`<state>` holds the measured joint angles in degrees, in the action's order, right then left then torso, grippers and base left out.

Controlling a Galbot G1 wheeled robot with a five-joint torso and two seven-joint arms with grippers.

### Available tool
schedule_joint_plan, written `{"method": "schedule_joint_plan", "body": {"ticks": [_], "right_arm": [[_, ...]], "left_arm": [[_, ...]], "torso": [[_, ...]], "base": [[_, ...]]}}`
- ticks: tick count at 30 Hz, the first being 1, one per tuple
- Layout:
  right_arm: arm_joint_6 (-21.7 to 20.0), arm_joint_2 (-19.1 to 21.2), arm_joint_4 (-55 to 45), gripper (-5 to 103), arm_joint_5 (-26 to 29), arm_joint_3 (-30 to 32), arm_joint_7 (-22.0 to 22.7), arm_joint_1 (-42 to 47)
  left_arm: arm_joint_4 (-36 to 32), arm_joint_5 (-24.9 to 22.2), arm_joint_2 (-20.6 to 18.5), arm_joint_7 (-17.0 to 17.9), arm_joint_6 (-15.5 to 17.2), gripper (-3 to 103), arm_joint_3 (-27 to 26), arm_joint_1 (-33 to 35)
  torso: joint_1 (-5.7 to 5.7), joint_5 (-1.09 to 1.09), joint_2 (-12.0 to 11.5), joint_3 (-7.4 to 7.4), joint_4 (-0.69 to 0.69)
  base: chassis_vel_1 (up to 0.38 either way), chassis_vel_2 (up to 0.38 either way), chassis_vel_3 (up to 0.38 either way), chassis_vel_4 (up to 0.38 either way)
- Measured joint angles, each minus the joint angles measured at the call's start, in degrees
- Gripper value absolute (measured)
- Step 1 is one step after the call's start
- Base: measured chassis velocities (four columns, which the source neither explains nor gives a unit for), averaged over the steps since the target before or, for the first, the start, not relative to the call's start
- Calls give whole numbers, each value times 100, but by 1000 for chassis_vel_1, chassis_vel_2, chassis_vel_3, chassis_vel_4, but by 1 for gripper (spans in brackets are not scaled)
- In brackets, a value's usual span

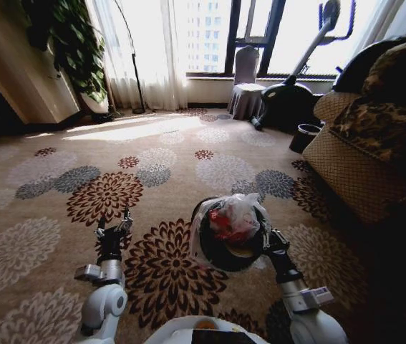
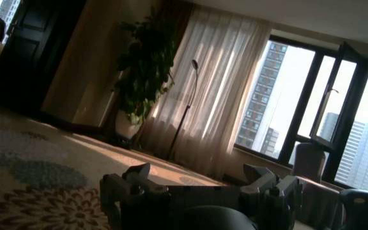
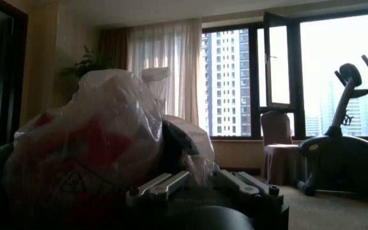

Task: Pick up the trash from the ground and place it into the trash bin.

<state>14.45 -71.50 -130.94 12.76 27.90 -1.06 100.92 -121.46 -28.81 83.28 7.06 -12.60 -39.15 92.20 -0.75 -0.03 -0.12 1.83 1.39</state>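
Status from my end: the trash bin (image 1: 225,240) sits lower centre of the head frame, black with its whitish liner (image 1: 242,215) bunched on top. A red wrapper (image 1: 224,223) is already inside the bag, so at least 1 piece looks binned. I see no loose scraps on the patterned carpet (image 1: 152,172) in this frame; I judge the pickup mostly done, but floor outside the frame is unchecked.

Right gripper (image 1: 268,241) is at the bin's right rim, fingers touching it; whether they're clamped on the rim I can't tell. Left gripper (image 1: 114,226), lower left, hovers over the carpet, fingers spread and empty.

Left wrist view confirms the spread on the left gripper (image 2: 200,184). Right wrist view puts the liner (image 3: 101,134) right against the right gripper (image 3: 200,184), red showing through it.
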Motion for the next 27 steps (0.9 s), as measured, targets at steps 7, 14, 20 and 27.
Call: {"method": "schedule_joint_plan", "body": {"ticks": [7, 14, 20, 27], "right_arm": [[19, -70, 17, 0, -21, -40, 2, 20], [72, -232, 101, 0, -150, -147, 2, 51], [196, -304, 162, 0, -193, -151, 1, 122], [243, -288, 176, 0, -196, -132, 2, 163]], "left_arm": [[5, 14, 16, -7, -12, 99, 54, -3], [29, -9, 5, -4, -48, 99, 71, 7], [59, -19, -52, 21, -47, 99, 129, -14], [21, 26, 23, 23, -14, 99, 303, -42]], "torso": [[-1, 3, 0, 2, -1], [-4, 2, 0, 3, 0], [0, 4, 0, 0, 0], [-1, 7, 0, 1, 1]], "base": [[106, -259, -110, 242], [-13, -250, 16, 263], [-50, -438, 46, 419], [-149, -488, 139, 463]]}}
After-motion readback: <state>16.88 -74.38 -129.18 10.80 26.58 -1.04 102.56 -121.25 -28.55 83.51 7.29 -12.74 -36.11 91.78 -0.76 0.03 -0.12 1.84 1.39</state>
